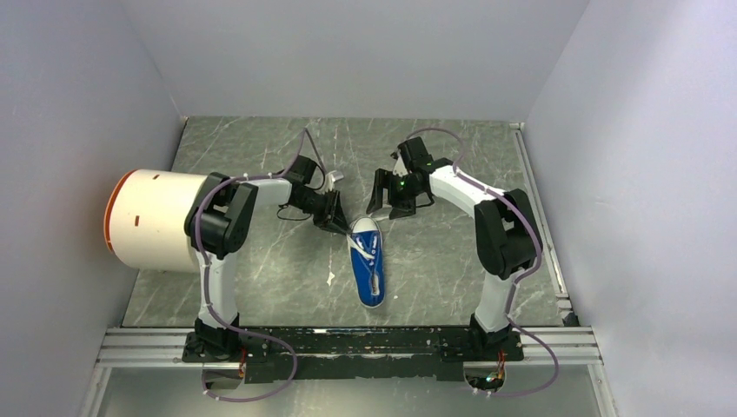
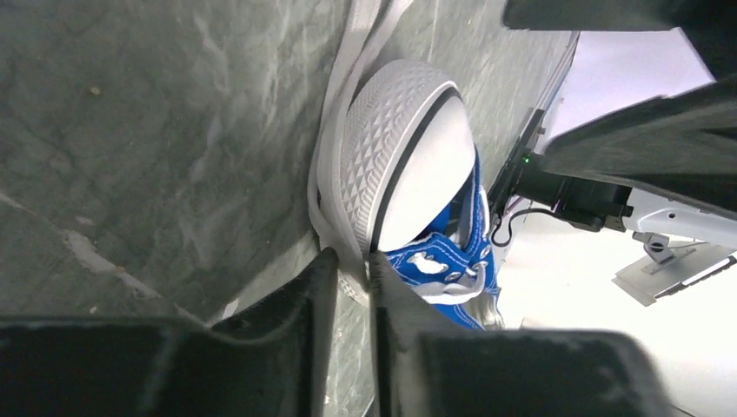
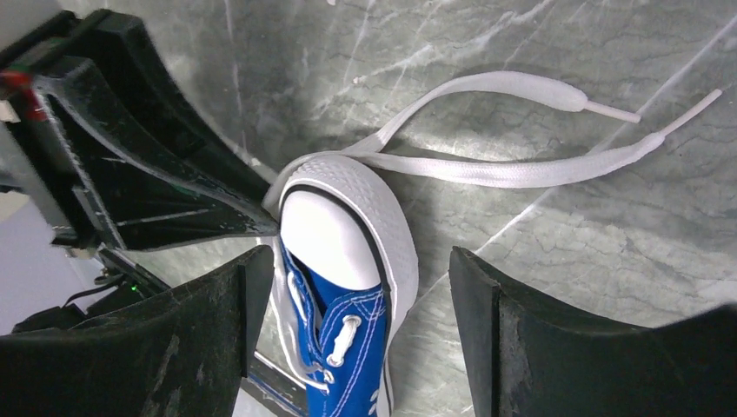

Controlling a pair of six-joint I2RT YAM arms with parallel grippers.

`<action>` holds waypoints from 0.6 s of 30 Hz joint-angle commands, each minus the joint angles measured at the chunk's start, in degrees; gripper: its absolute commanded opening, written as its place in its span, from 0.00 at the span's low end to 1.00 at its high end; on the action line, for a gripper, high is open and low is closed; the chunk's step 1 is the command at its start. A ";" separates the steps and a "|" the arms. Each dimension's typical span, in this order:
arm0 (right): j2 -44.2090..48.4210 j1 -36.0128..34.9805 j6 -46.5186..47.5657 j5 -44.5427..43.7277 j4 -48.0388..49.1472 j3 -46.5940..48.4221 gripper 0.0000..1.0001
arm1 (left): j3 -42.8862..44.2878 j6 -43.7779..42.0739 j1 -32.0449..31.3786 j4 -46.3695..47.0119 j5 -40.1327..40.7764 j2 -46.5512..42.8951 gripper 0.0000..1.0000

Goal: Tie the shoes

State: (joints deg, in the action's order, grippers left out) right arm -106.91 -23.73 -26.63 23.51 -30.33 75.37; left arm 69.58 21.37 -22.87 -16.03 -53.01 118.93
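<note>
Left gripper (image 2: 351,261): closest to the lens, its black fingers (image 2: 287,330) fill the bottom of the left wrist view. They are drawn nearly together and pinch a strand of white lace at their tips, low against the table beside the shoe's toe.
Right gripper (image 3: 358,261): jaws spread wide and holding nothing. It is poised above the toe with one finger to each side of it, clear of the rubber.
Sneaker (image 1: 368,265): small blue canvas shoe resting on its sole. Its white toe cap (image 3: 335,230) lies between the two grippers, and the heel stretches away from them toward the arm bases.
White laces (image 3: 487,169): two loose ends trail from the toe across the table, out beyond the right gripper's fingertips, and meet close to the toe. Another run hugs the toe's edge on the left gripper's side and leads into its fingers.
Table (image 1: 261,156): dark grey, marble-veined, walled in by pale panels.
Cylinder (image 1: 152,219): large and white with an orange rim, lying on its side behind the left arm's elbow, well apart from both grippers.
</note>
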 commanded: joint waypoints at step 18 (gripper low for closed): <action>2.63 7.92 -4.59 6.56 4.58 -5.56 0.78 | 12.26 -8.18 -8.57 -12.70 3.58 -13.49 0.05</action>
State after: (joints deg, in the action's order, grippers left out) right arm -107.24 -17.65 -28.40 27.46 -27.64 71.59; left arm 80.51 15.14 -30.30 -25.23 -48.25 104.97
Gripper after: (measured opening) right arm 0.778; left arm 0.057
